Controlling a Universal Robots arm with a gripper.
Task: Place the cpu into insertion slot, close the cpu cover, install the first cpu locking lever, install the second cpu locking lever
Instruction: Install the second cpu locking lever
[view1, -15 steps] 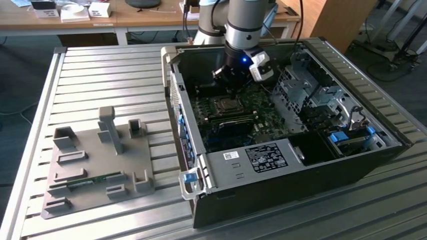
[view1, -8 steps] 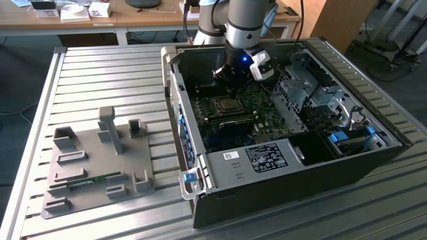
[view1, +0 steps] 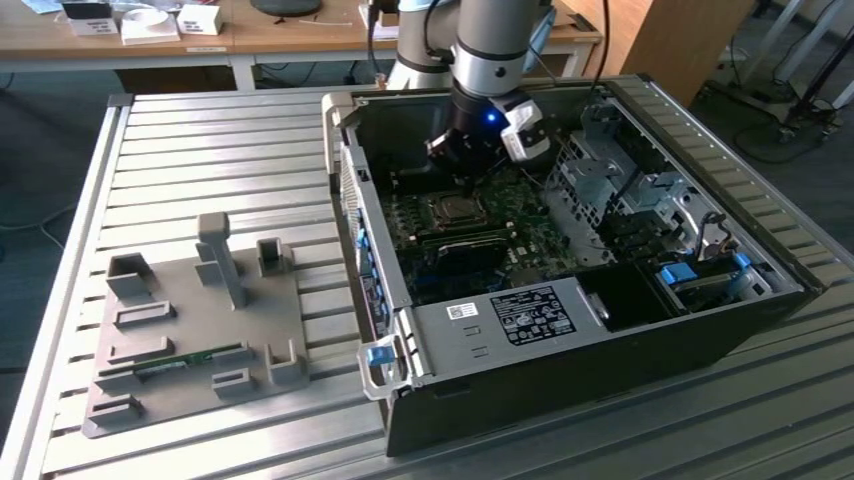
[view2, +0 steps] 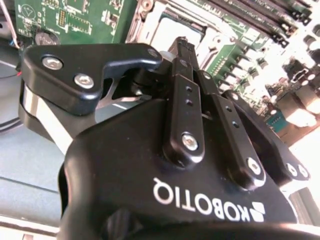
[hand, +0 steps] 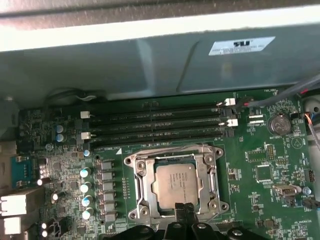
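While the open computer case (view1: 574, 330) lay on the slatted bench (view1: 200, 150), the arm reached down into it over the green motherboard (hand: 260, 165). Directly beneath the gripper (hand: 184, 209) sat the socket, where the cpu cover (hand: 141, 186) was closed flat around the cpu (hand: 172, 184), its silver top showing through the opening. The gripper's black fingers (hand: 190, 215) were pressed together, holding nothing, their tips at the socket's near edge.
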